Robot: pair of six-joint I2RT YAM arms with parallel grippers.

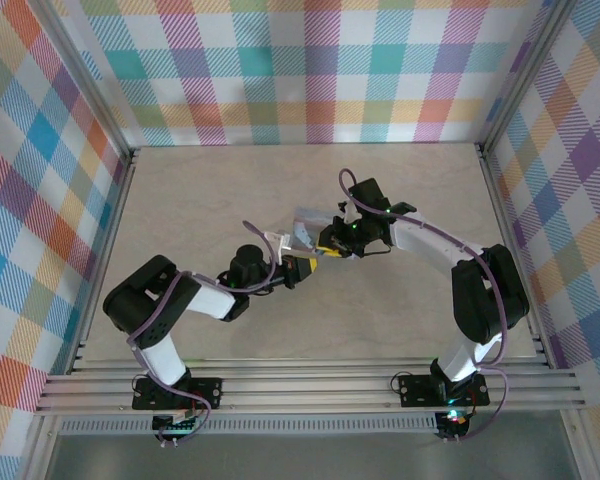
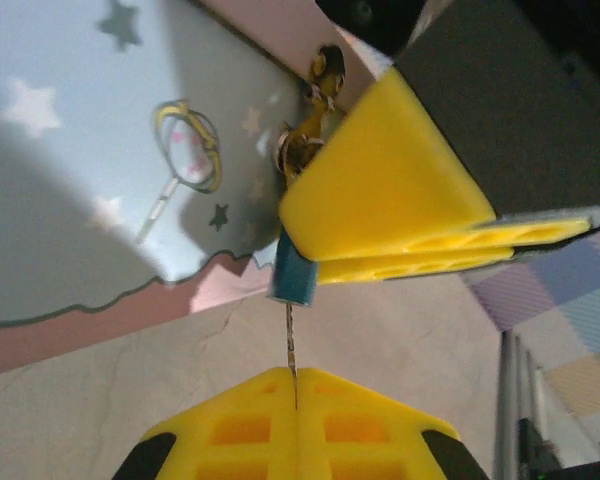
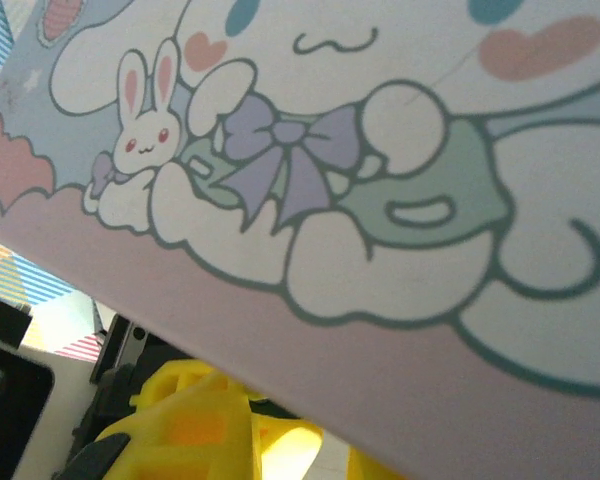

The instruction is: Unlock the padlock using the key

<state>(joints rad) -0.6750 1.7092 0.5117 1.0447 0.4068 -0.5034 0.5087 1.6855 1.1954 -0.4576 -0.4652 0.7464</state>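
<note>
Nearest us, at six o'clock in the left wrist view, the left gripper (image 2: 295, 390) is pinched tight on the thin key (image 2: 290, 340) — its blade reaches the padlock (image 2: 294, 272) at centre. The right gripper (image 2: 312, 246), from two o'clock, clamps the padlock's blue body; beyond, we see the tin (image 2: 80, 180).

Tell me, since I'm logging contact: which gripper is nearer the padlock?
Right. The right gripper is shut on the padlock, touching it. The left gripper stands apart, pinching the key, whose blade tip reaches the lock's blue body.
</note>
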